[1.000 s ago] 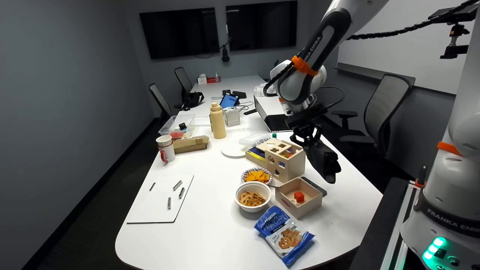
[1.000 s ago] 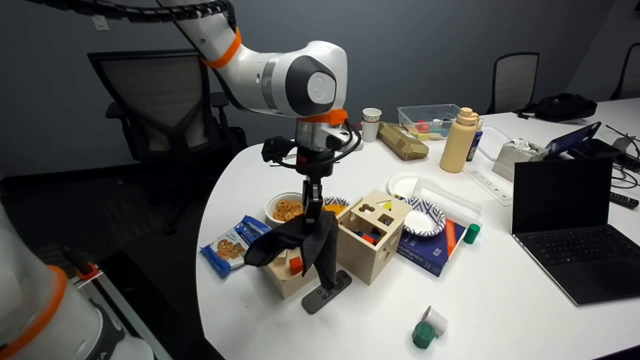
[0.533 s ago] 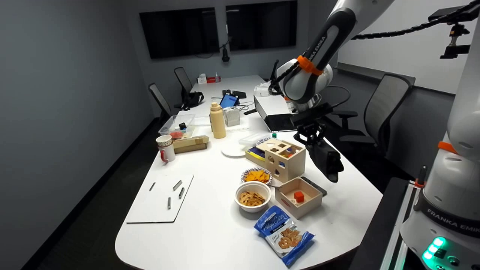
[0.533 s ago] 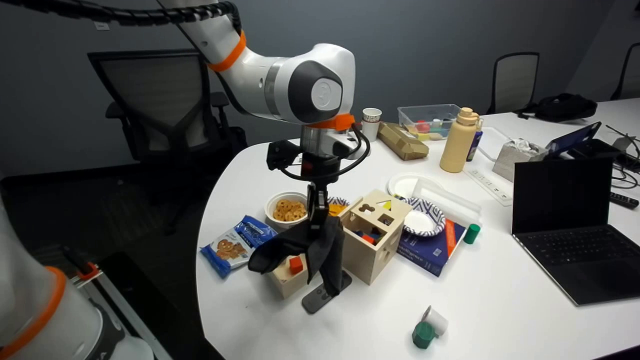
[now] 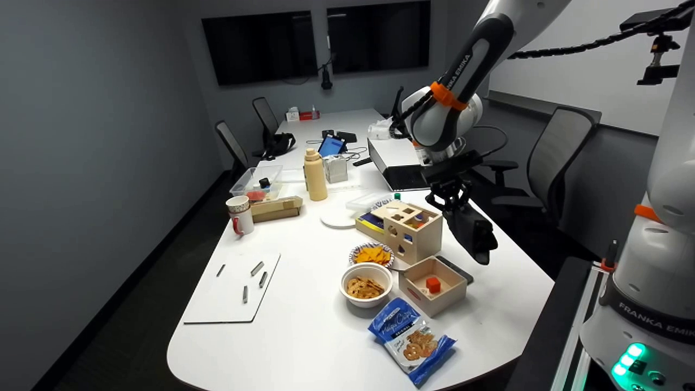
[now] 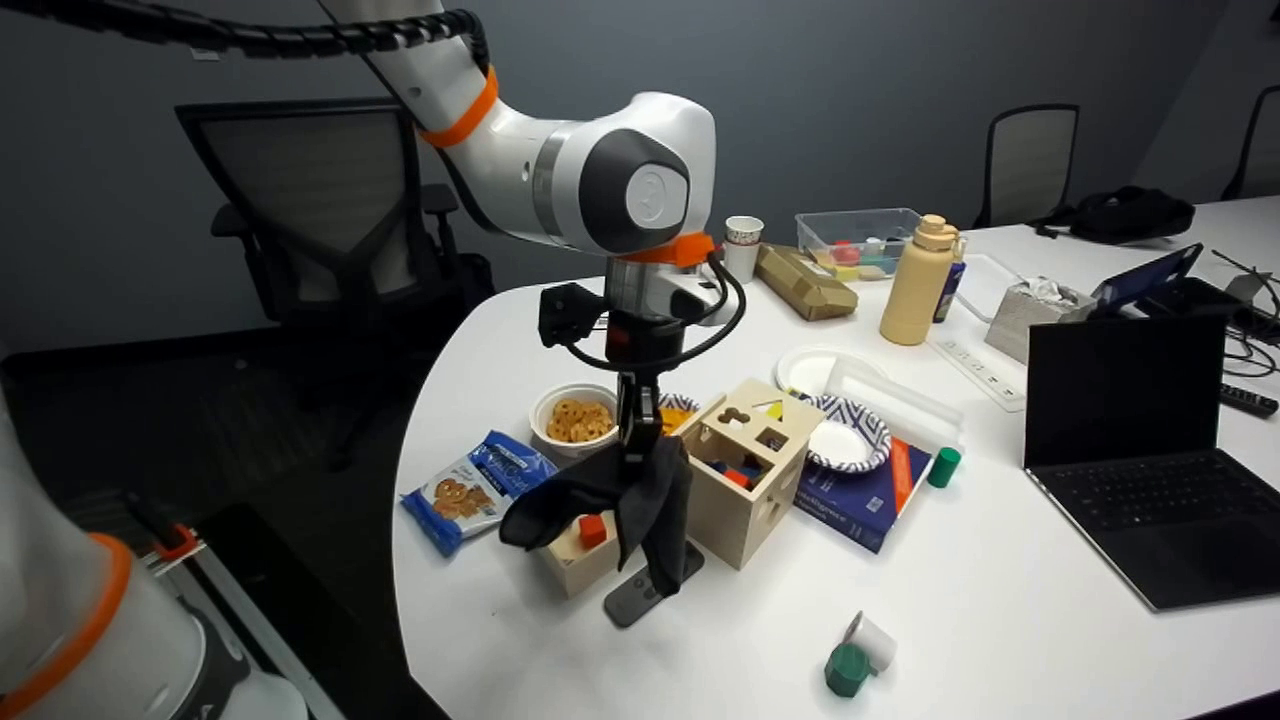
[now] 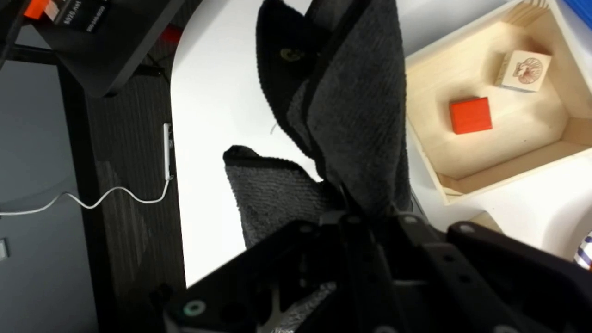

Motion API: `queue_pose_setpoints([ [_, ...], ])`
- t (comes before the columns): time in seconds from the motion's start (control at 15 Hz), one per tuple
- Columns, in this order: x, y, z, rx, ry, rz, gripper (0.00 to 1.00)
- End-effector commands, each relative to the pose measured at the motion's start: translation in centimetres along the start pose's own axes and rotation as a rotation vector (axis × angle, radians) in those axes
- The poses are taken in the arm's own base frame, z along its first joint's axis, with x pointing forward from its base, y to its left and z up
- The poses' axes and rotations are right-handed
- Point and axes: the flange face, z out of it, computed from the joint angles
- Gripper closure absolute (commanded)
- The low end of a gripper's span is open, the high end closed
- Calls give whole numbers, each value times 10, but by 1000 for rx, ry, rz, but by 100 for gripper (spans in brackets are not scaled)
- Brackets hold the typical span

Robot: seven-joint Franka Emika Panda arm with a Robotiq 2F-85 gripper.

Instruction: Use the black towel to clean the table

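Note:
The black towel [image 6: 655, 510] hangs in loose folds from my gripper [image 6: 637, 455]; it also shows in an exterior view [image 5: 473, 236] and in the wrist view [image 7: 360, 106]. My gripper [image 7: 365, 215] is shut on the towel, and its fingertips are partly hidden by the dark cloth. The white table [image 6: 760, 630] lies below. The towel's lower end is over a dark remote [image 6: 635, 600], partly covering it in that view. I cannot tell whether the cloth touches the remote or the table. A thin dark mark [image 7: 273, 128] shows on the table beside the towel.
Close by stand an open wooden tray [image 5: 448, 300] with a red block [image 7: 471, 115], a wooden shape box [image 6: 715, 525], a snack bag [image 5: 410, 339] and a cookie bowl [image 5: 352, 298]. A laptop [image 6: 1150, 500] and a green cylinder [image 6: 848, 670] lie further along the table.
Over the last second my gripper and the hanging towel have shifted slightly right in both exterior views, and slightly down in one. Over the last half second they have barely moved.

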Motion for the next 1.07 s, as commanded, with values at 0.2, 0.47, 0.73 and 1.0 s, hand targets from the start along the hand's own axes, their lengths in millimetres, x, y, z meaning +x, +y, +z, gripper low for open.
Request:
queue_pose_setpoints([
  [0.2, 42, 35, 25, 151, 6, -5, 98],
  [0.47, 65, 58, 60, 206, -36, 29, 98],
  [0.73, 85, 69, 99, 255, -91, 77, 98],
  [1.0, 98, 74, 135, 271, -143, 106, 98],
])
